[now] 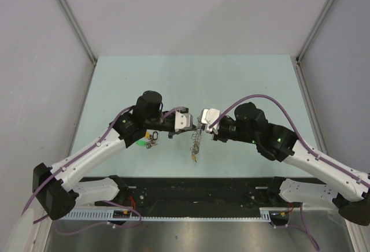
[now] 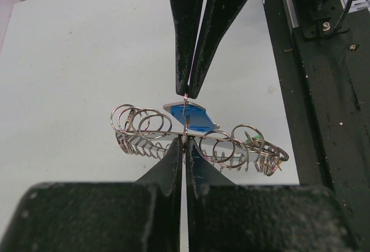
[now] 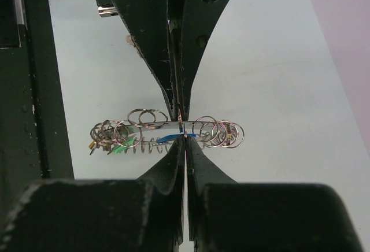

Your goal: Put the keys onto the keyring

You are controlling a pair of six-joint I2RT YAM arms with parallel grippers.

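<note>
The keyring [image 1: 196, 139] hangs between my two grippers above the table, fringed with small split rings; a yellowish tag dangles at its bottom. My left gripper [image 1: 186, 122] is shut on the keyring's band [image 2: 150, 139], seen edge-on in the left wrist view. My right gripper [image 1: 203, 119] faces it, shut on the small ring of a blue-tagged key [image 2: 191, 119] right at the band. In the right wrist view the blue tag [image 3: 169, 139] lies just under the band [image 3: 162, 127], and green tags [image 3: 120, 144] hang at the left. More keys [image 1: 152, 141], one green-tagged, lie on the table under my left arm.
A black rail [image 1: 191, 189] runs along the near table edge, between the arm bases. Grey enclosure walls stand left, right and behind. The black base shows at the right in the left wrist view [image 2: 326, 96] and at the left in the right wrist view [image 3: 20, 90].
</note>
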